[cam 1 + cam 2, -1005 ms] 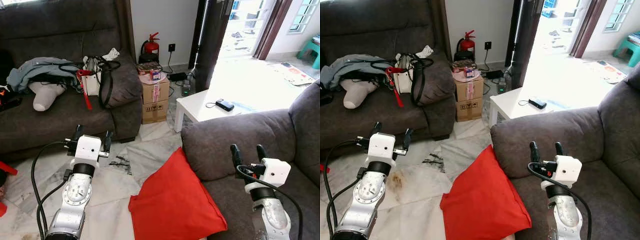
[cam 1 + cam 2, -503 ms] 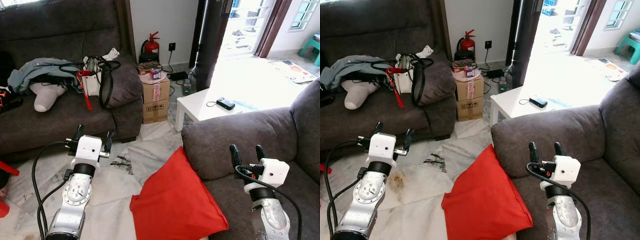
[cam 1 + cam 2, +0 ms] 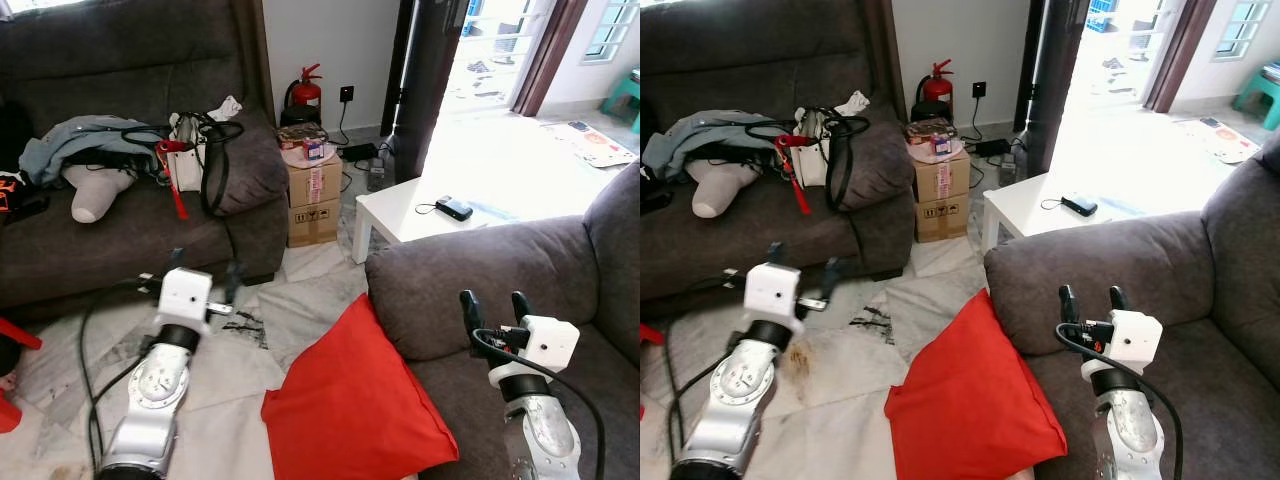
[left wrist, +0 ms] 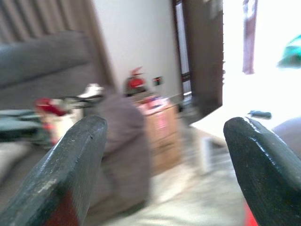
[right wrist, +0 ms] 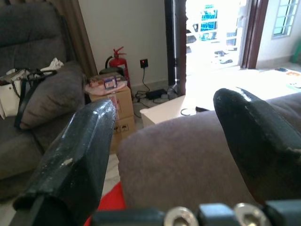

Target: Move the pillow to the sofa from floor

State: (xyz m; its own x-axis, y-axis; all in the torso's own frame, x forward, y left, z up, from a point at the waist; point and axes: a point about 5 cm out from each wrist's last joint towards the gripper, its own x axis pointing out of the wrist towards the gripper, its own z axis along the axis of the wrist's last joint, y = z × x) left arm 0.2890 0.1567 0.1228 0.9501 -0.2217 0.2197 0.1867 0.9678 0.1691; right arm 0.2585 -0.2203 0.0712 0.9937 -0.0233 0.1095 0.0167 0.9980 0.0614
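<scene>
Red pillow [image 3: 350, 405] on floor [image 3: 240, 370], leaning against grey sofa [image 3: 450, 290], between both pincers. Left pincer [image 3: 204, 274] raised over floor, fingers spread, empty, blurred. Right pincer [image 3: 495, 304] above sofa seat, fingers apart, empty, pillow just beside.

Smooth red cloth pillow [image 3: 350, 405]

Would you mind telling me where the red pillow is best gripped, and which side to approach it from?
I'd grip the red pillow at its raised upper corner, which leans against the grey sofa's armrest. That tapered corner stands free of the floor, so fingers can close around it. Coming from the robot's left, over the marble floor, looks clearest; the left end effector is open and already on that side.
</scene>
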